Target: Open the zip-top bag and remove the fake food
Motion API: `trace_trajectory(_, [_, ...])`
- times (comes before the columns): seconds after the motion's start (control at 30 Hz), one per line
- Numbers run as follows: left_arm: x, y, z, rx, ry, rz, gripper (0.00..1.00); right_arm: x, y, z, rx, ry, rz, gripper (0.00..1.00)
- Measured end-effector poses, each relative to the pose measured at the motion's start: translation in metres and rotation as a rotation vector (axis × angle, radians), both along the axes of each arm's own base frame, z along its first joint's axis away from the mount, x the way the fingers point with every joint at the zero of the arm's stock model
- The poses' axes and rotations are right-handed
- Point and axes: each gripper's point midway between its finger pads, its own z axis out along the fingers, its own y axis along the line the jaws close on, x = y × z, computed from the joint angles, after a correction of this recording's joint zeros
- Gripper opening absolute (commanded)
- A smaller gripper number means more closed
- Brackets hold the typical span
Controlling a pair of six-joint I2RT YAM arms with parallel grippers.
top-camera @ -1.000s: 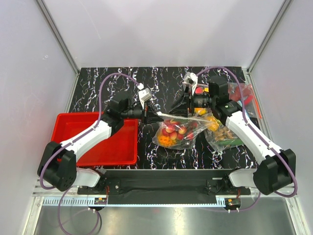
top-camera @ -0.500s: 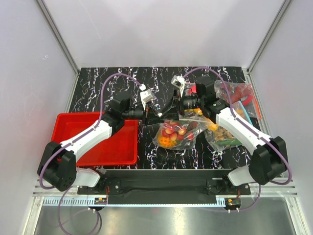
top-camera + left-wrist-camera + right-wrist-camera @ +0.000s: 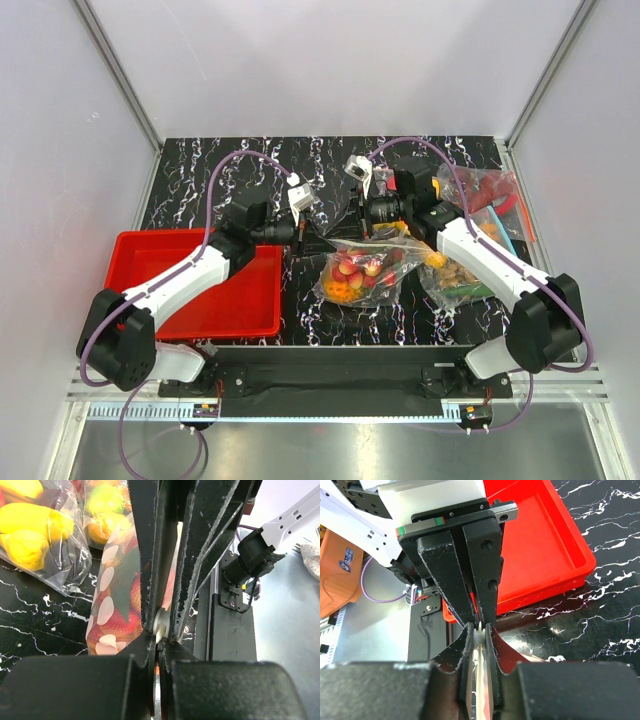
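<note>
The zip-top bag [image 3: 362, 270] lies at mid-table, clear, with white dots [image 3: 106, 611]. The fake food [image 3: 350, 274], red and orange fruits, is inside it and shows red through the plastic in the left wrist view [image 3: 120, 622]. My left gripper [image 3: 316, 238] and right gripper [image 3: 338, 231] meet tip to tip at the bag's top left end. Both are shut on the bag's zip edge, with a small white slider [image 3: 479, 626] between the tips. The left gripper [image 3: 159, 630] faces the right fingers [image 3: 205, 550]. The right gripper [image 3: 479, 629] faces the left fingers [image 3: 485, 565].
A red tray [image 3: 215, 290] stands left of the bag, under my left arm, and shows in the right wrist view [image 3: 540, 545]. Other clear bags of fruit lie to the right [image 3: 462, 272] and at the back right [image 3: 492, 190]; yellow ones show in the left wrist view [image 3: 30, 530].
My right gripper has moved left along the bag's top edge, from just right of the left gripper's tips to those tips. The left arm has held still.
</note>
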Motion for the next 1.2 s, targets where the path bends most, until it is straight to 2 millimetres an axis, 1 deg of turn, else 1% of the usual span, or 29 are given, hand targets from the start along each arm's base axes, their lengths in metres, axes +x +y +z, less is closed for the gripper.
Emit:
trace_trajectory(0.27, [0.005,0.001,-0.002,0.012,-0.002,0.033,0.00,0.004,-0.001,-0.002,-0.021,-0.011,-0.020,0.04])
trace_trajectory(0.53, [0.020,0.007,-0.007,0.038,0.007,0.121,0.00,0.011,-0.004,-0.010,-0.056,-0.037,-0.058,0.02])
trace_trajectory(0.87, [0.035,0.026,0.002,0.035,0.003,0.214,0.00,0.012,-0.010,-0.009,-0.085,-0.068,-0.094,0.01])
trace_trajectory(1.2, [0.053,0.035,0.004,0.044,0.004,0.313,0.00,0.015,-0.022,-0.012,-0.148,-0.092,-0.166,0.00])
